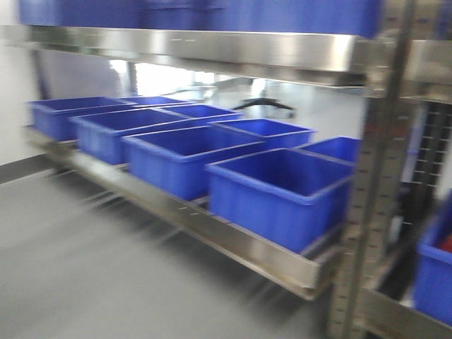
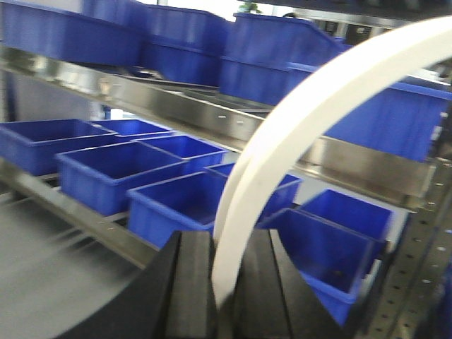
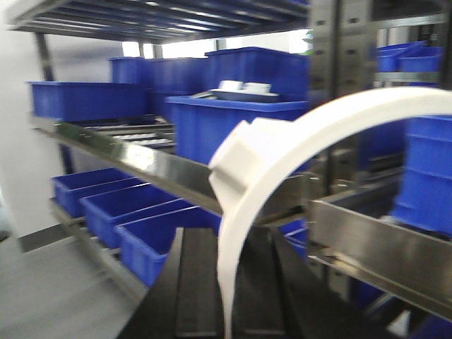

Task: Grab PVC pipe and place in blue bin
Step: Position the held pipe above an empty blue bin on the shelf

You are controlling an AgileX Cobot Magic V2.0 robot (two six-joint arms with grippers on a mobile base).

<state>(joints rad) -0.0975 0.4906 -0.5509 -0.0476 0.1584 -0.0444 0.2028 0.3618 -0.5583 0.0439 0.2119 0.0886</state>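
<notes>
Over by the steel rack (image 1: pixel 212 229), both claws are pointed at the shelves and their rows of blue bins (image 1: pixel 282 191). They're held roughly level, somewhere between the lower row and the shelf above it.

The left claw (image 2: pixel 224 244) is clamped down on the PVC pipe (image 2: pixel 282 134). The white strip stands up between the two black fingers (image 2: pixel 191 282), pinched from both sides. From there it sweeps up and off to the right in a big arc, crossing in front of the upper shelf's bins.

The right claw (image 3: pixel 226 240) is the same deal. It's closed tight on a PVC pipe (image 3: pixel 339 116) that rises from between its fingers and bends right. A squared end (image 3: pixel 236 159) shows near the top of that curve.

Honestly can't tell if that's one piece gripped by both claws or two separate pieces. Either way the pipe is up in the air in front of the rack, not down in any bin. Everything's pretty blurry, and there's grey floor (image 1: pixel 70 275) in front of the rack.
</notes>
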